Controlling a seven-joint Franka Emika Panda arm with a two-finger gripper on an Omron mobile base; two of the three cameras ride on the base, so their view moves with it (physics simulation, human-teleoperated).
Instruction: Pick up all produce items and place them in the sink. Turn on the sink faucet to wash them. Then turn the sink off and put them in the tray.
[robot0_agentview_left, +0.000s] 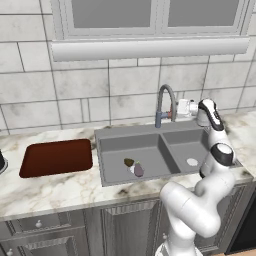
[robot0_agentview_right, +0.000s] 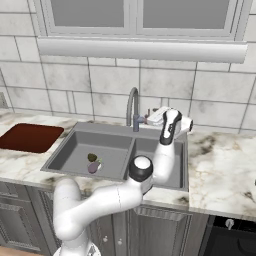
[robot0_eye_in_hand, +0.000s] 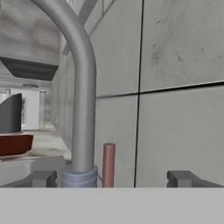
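Grey metal makes up the faucet (robot0_agentview_left: 165, 102), a tall gooseneck with an arched spout that rises at the back rim of the sink (robot0_agentview_left: 150, 134), just right of centre in the left base view. In the hand view its thick pipe (robot0_eye_in_hand: 83, 100) runs down the left half of the frame, with a short reddish lever (robot0_eye_in_hand: 108, 164) standing just beside its bluish base collar. The end effector (robot0_eye_in_hand: 111, 178) is released, its two dark fingertips (robot0_eye_in_hand: 43, 178) spread wide at the bottom of that frame, one on each side of the pipe and lever, touching neither. The sink is a grey double basin set in a marbled worktop (robot0_agentview_left: 45, 187). In its left basin lie a small purple eggplant (robot0_agentview_left: 138, 170) and a dark olive-brown round item (robot0_agentview_left: 129, 162), touching. A reddish-brown tray (robot0_agentview_left: 57, 156) sits left of the sink.
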